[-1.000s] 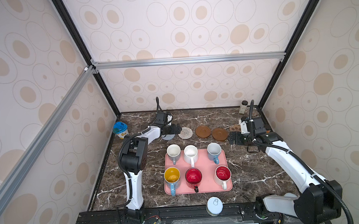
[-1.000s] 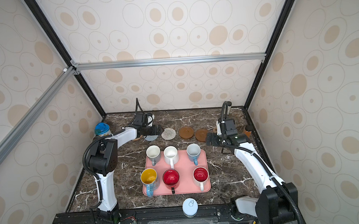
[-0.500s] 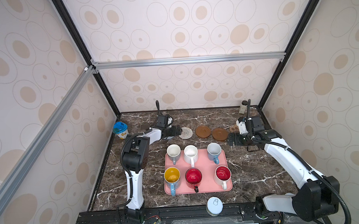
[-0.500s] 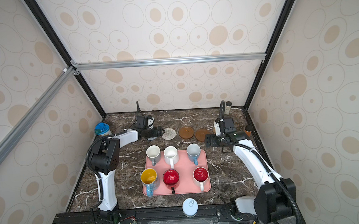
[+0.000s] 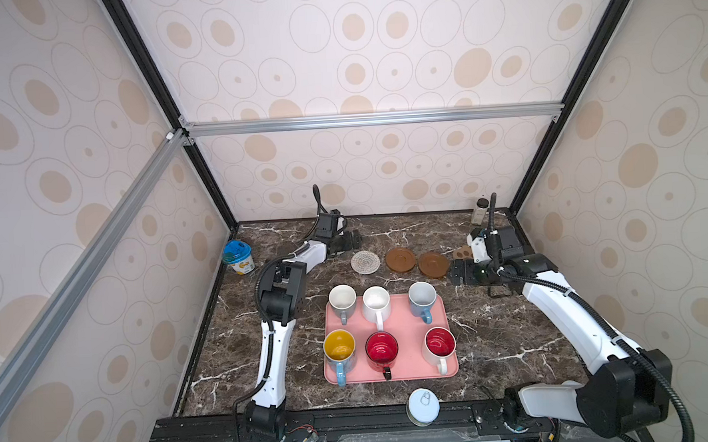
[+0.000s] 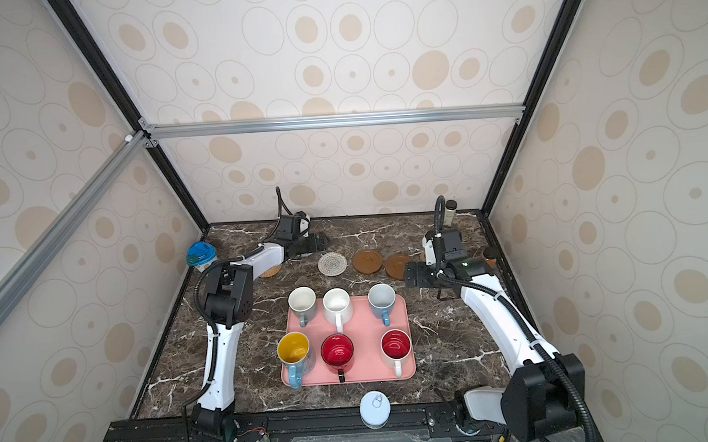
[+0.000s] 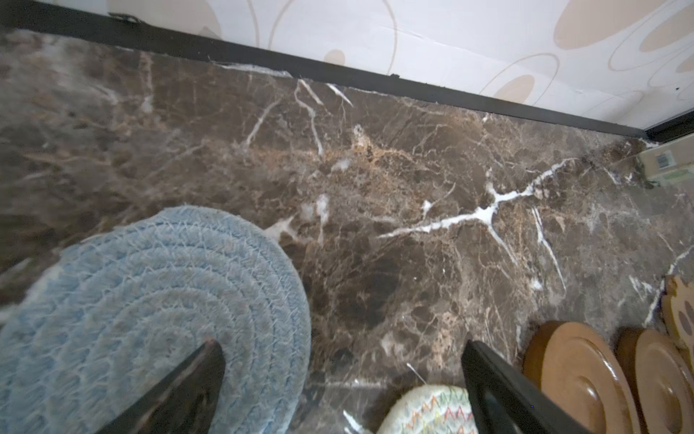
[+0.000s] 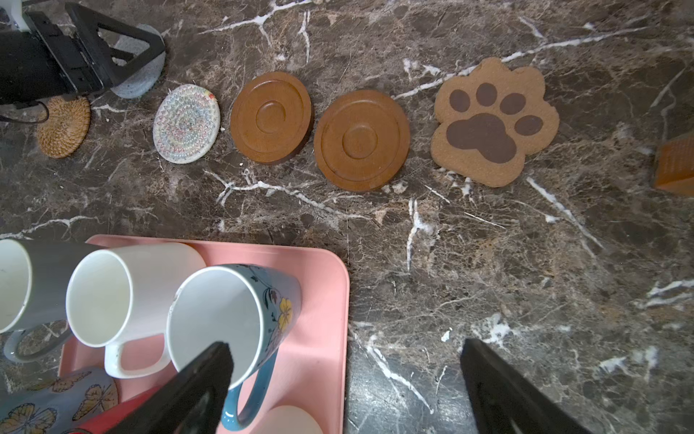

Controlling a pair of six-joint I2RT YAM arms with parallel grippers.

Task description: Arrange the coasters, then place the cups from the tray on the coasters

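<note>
A round white pull-tab can lid [image 5: 423, 405] lies at the near edge of the dark brown marble desk [image 5: 500, 339]. Behind it sits the flat pink rectangular tray [image 5: 411, 354], with all six cups standing on it. The near row holds a blue mug with a yellow inside [image 5: 339, 347], a red mug [image 5: 382, 347] and a white mug with a red inside [image 5: 440, 342]. The far row holds a grey mug [image 5: 342, 299], a white mug [image 5: 376, 302] and a light blue mug [image 5: 422, 297].

The right claw [image 8: 345, 345] hangs empty with its jaws spread wide, just beside the tray's far right corner.

Beyond the tray the coasters lie in a rough line: tan rattan round [image 8: 64, 126], grey-blue knit round [image 7: 150, 319], cream woven round [image 5: 365, 262], two brown wooden discs [image 5: 400, 259] [image 5: 433, 264] and a brown paw shape [image 8: 492, 120]. The left claw [image 7: 341, 349] is wide open and holds nothing, one finger over the knit mat.

Farthest back are a blue-lidded tub [image 5: 237, 257] by the left wall and a small dark-capped bottle [image 5: 480, 211] in the right corner.
</note>
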